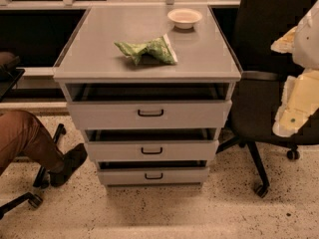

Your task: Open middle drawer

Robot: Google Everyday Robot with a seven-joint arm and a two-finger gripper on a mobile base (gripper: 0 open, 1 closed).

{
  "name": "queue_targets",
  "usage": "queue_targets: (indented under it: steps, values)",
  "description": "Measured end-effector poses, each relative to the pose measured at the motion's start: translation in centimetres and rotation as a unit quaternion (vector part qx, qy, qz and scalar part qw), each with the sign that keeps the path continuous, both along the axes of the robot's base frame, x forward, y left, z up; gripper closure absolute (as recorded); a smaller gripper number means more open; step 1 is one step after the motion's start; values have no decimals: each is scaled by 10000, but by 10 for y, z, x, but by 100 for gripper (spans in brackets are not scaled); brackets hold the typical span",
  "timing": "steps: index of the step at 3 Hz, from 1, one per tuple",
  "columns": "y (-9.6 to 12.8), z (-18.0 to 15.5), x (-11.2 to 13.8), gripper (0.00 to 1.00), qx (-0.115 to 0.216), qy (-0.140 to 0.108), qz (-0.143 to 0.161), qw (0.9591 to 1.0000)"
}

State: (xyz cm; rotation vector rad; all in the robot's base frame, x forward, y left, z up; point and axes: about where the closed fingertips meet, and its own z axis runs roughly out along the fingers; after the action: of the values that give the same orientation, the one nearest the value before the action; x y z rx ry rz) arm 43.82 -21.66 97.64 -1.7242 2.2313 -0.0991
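Note:
A grey cabinet (149, 59) stands in the middle of the camera view with three drawers, each pulled out a little with a dark gap above its front. The middle drawer (119, 151) is a light grey flat front with a small black bar handle (151, 151). It sits between the taller, wider top drawer (104, 114) and the smallest bottom drawer (179, 176). My gripper (295, 106), cream and white, hangs at the right edge of the view, well to the right of the cabinet and apart from all the drawers.
A crumpled green bag (147, 50) and a white bowl (185, 17) lie on the cabinet top. A black office chair (271, 59) stands close on the right. A person's leg in brown trousers (22, 136) and a dark shoe (67, 164) are at the left.

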Motion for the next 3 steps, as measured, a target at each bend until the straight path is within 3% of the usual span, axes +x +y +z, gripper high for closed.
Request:
queue_targets:
  steps: [1, 2, 3]
  values:
    - [0, 0, 0, 0, 0, 0, 0, 10000]
    - [11, -36, 3, 0, 171, 255, 127, 9994]
    - [34, -109, 6, 0, 512, 741, 258, 9956]
